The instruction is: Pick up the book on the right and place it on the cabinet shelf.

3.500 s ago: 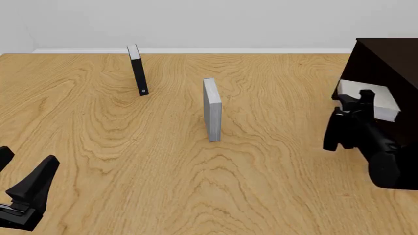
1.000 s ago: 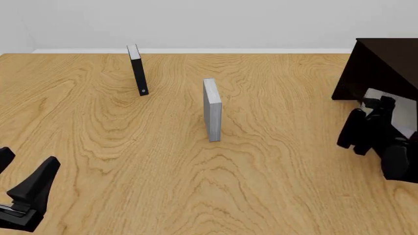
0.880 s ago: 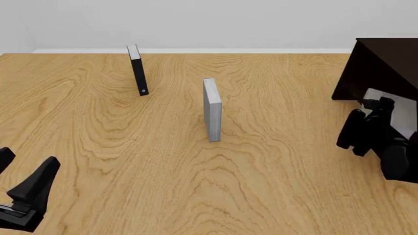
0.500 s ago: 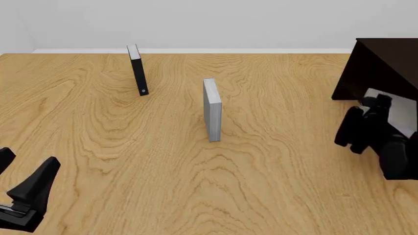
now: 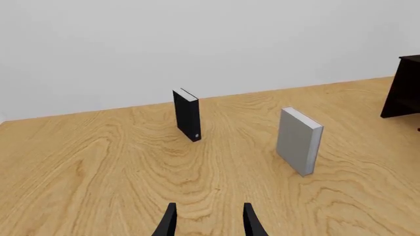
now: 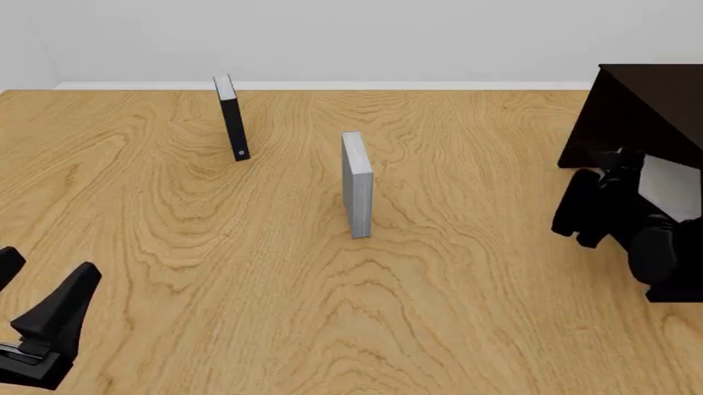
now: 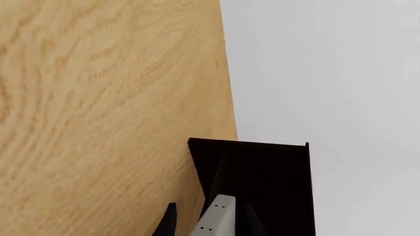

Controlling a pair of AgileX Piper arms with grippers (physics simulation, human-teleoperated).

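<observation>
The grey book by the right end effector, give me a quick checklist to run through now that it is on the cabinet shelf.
1. Book held by the right end effector: not ok, its open fingers have backed away from the book in the right wrist view.
2. Book lined up with the cabinet shelf: ok roughly, the cabinet is straight ahead in the right wrist view.
3. Book already on the shelf: ok, it sits in the cabinet.
4. Shelf opening free of clutter: cannot tell, the inside is too dark.
5. Left end effector out of the way: ok, open at the near left.
6. Upright grey book and black book away from the path: ok.
</observation>
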